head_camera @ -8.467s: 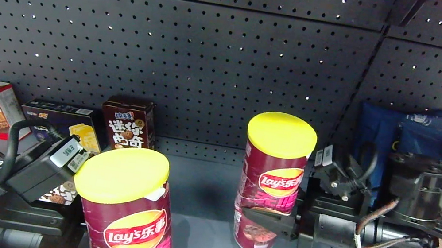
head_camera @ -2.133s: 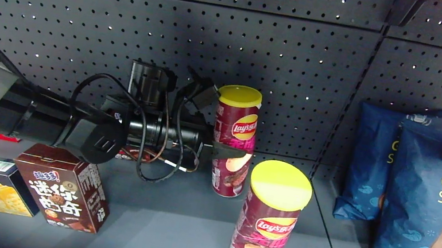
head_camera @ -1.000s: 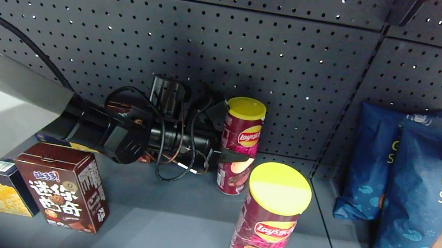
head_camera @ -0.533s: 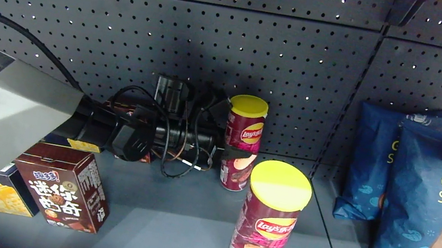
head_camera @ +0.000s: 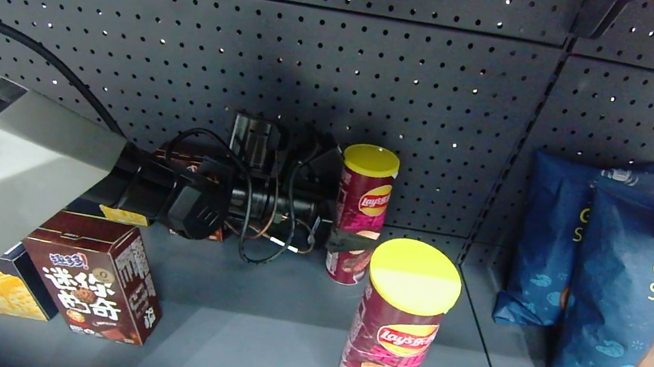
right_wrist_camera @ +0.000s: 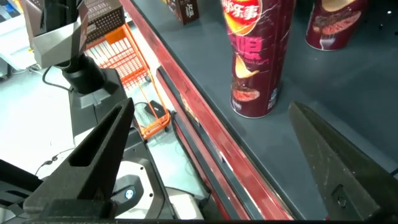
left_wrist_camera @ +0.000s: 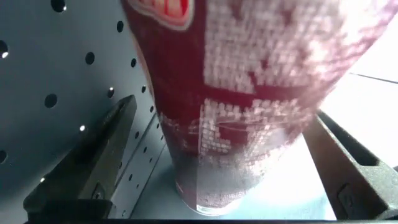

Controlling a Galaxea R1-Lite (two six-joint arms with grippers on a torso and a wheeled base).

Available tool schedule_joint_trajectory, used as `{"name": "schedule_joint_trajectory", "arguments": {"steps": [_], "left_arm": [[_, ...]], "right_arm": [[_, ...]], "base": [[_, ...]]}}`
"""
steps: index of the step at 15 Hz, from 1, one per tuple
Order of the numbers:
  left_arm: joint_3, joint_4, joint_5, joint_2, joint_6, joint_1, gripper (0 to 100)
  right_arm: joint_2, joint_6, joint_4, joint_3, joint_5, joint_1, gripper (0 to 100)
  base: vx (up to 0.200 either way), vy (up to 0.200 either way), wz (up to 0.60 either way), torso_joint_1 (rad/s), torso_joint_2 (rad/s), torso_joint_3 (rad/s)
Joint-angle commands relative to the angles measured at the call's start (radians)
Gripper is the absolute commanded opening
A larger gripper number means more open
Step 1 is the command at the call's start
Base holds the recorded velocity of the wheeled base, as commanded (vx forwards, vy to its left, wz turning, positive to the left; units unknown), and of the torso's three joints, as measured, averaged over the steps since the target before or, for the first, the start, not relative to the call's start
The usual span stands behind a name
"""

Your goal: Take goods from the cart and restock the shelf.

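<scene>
While the left pincer (left_wrist_camera: 221,124) stands parted around the rear can (head_camera: 367,183) mid-frame, the right pincer (right_wrist_camera: 211,112) gapes wide.

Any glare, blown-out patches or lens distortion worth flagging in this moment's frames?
Left wrist view: the shelf floor beside the rear chip can is washed out white by glare. Head view: the pegboard has horizontal seams that bow, a wide-angle distortion, and pinpoints of light shine through its holes. Right wrist view: even light on the front chip can, but the floor at the left is blown out white.
</scene>
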Motion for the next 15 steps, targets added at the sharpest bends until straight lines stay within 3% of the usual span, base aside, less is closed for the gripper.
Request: {"name": "schedule_joint_trajectory", "arguments": {"steps": [1, 4, 12, 15], "left_arm": [[0.008, 0.000, 0.000, -0.004, 0.003, 0.001, 100], [0.022, 0.000, 0.000, -0.022, 0.004, 0.001, 100], [0.192, -0.001, 0.000, -0.228, 0.007, 0.004, 100], [0.292, -0.003, 0.003, -0.323, 0.009, 0.041, 100]], "right_arm": [[-0.004, 0.000, 0.000, 0.005, 0.000, -0.001, 100], [-0.001, 0.000, 0.000, 0.007, 0.000, -0.001, 100], [0.033, 0.009, 0.000, 0.015, 0.016, -0.001, 100], [0.036, 0.021, 0.000, 0.044, 0.019, -0.001, 100]], "base": [[0.000, 0.000, 0.00, 0.000, 0.00, 0.000], [0.000, 0.000, 0.00, 0.000, 0.00, 0.000], [0.000, 0.000, 0.00, 0.000, 0.00, 0.000], [0.000, 0.000, 0.00, 0.000, 0.00, 0.000]]}}
